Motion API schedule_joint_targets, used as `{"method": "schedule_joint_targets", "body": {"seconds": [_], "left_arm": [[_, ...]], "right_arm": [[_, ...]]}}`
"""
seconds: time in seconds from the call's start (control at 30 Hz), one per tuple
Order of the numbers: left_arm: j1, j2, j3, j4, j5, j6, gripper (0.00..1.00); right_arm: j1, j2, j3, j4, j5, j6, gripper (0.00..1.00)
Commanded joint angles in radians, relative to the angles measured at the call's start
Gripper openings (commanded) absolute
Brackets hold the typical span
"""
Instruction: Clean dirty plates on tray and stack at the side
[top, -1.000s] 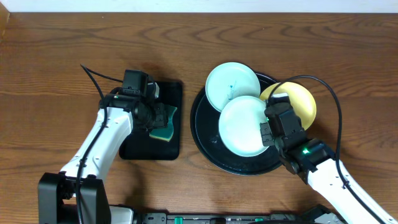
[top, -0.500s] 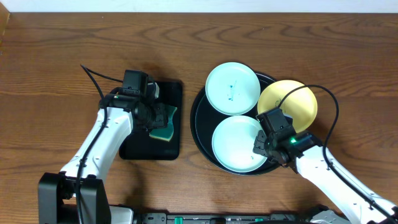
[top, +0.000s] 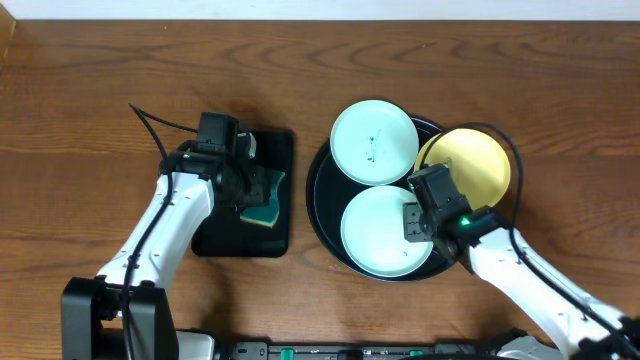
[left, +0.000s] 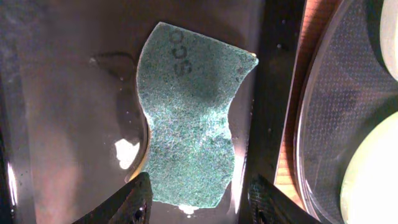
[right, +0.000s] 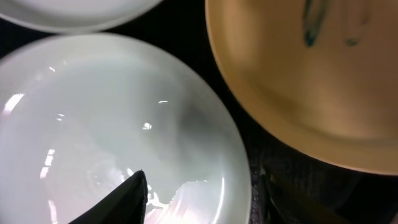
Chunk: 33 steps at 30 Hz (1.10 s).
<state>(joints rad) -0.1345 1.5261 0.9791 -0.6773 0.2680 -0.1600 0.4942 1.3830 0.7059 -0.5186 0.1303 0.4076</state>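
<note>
overhead: looking straight down on the table (top: 90, 70)
left wrist: facing down, close over sponge (left: 186, 124)
right wrist: facing down, close over plates (right: 112, 124)
shared: overhead taking in both

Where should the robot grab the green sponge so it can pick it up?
The sponge lies flat in the small black tray. It is probably best to come straight down from above and pinch its two long wavy sides, across the narrower width. The left gripper hangs open over it with a finger on each side.

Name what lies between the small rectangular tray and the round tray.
Only bare wooden tabletop, seen overhead, separates the rectangular tray from the round tray.
</note>
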Motion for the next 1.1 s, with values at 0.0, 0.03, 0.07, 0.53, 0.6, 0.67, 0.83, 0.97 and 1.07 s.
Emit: {"method": "schedule_joint_targets", "body": {"seconds": [0.0, 0.03, 0.07, 0.53, 0.6, 0.67, 0.83, 0.97, 1.07], "left_arm": [[0.000, 0.004, -0.013, -0.005, 0.009, -0.002, 0.52], [0.000, 0.004, -0.013, -0.008, 0.009, -0.002, 0.52], [0.000, 0.004, -0.013, -0.009, 0.009, -0.002, 0.52], [0.000, 0.004, -0.013, -0.014, 0.008, -0.002, 0.52], [0.000, 0.004, -0.013, -0.014, 0.008, -0.002, 0.52], [0.000, 0.004, -0.013, -0.014, 0.008, -0.002, 0.52], [0.000, 0.004, -0.013, -0.014, 0.008, -0.002, 0.52], [0.000, 0.004, -0.013, -0.014, 0.008, -0.002, 0.52], [0.000, 0.004, -0.013, -0.014, 0.008, -0.002, 0.52]], "right_arm": [[-0.003, 0.065, 0.011, 0.025, 0.000, -0.043, 0.55], [-0.003, 0.085, 0.011, 0.047, 0.001, -0.043, 0.55], [-0.003, 0.090, 0.011, 0.055, 0.001, -0.044, 0.55], [-0.002, 0.109, 0.011, 0.012, -0.140, -0.038, 0.11], [-0.002, 0.109, 0.011, -0.008, -0.177, 0.002, 0.01], [-0.002, 0.109, 0.011, -0.024, -0.226, 0.027, 0.01], [-0.002, 0.109, 0.011, -0.081, -0.413, 0.026, 0.01], [-0.003, 0.109, 0.011, -0.057, -0.413, 0.026, 0.35], [-0.003, 0.109, 0.011, -0.002, -0.289, 0.026, 0.34]]}}
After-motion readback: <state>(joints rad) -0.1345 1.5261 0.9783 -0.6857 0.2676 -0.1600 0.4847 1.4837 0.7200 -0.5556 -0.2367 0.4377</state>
